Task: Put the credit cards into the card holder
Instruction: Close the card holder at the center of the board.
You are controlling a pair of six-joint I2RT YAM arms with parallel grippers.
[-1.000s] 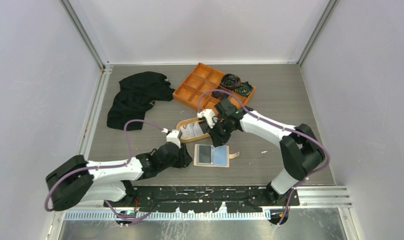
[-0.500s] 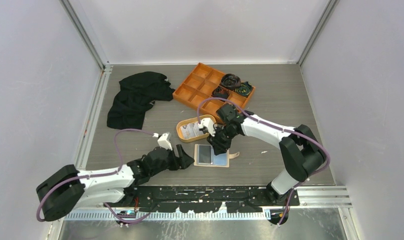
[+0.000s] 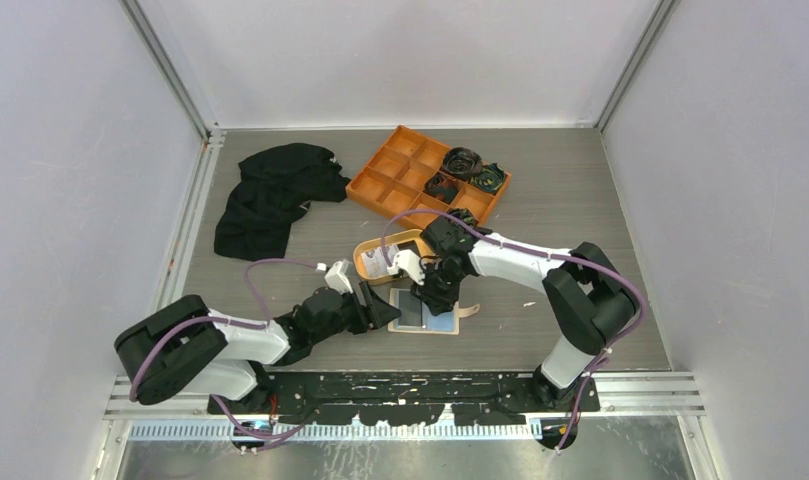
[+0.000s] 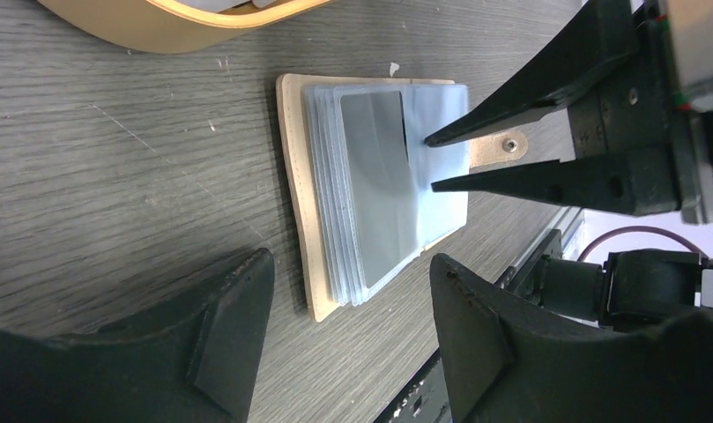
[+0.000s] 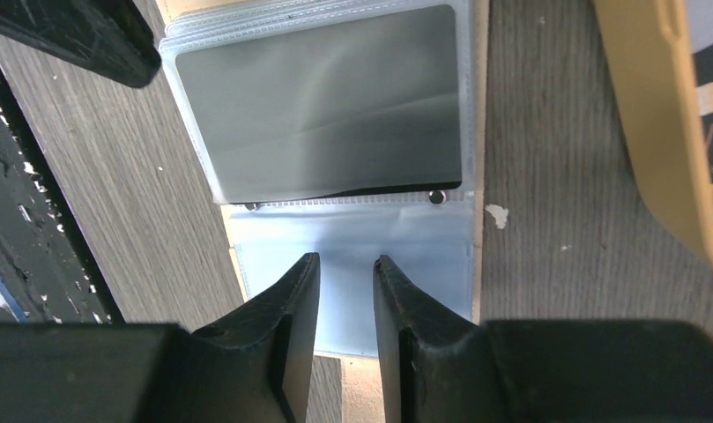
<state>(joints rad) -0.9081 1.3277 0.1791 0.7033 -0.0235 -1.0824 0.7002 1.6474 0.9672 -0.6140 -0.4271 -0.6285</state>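
Beige card holder [image 3: 432, 320] lies open on the table, its long axis running left to right. My right end effector [image 5: 344, 264], narrow and empty, hangs directly over its clear sleeves. The left end effector [image 4: 348, 273], wide and empty, sits just to its left.

Soft, even overhead light; faint shadows on grey wood-grain worktop [image 3: 580, 200]. Sheen on clear plastic sleeves [image 5: 352, 247] of beige leather-like card holder [image 4: 295, 194]. Left arm's black fingers [image 4: 220, 335] blurred close-up; frame edges perhaps distorted.
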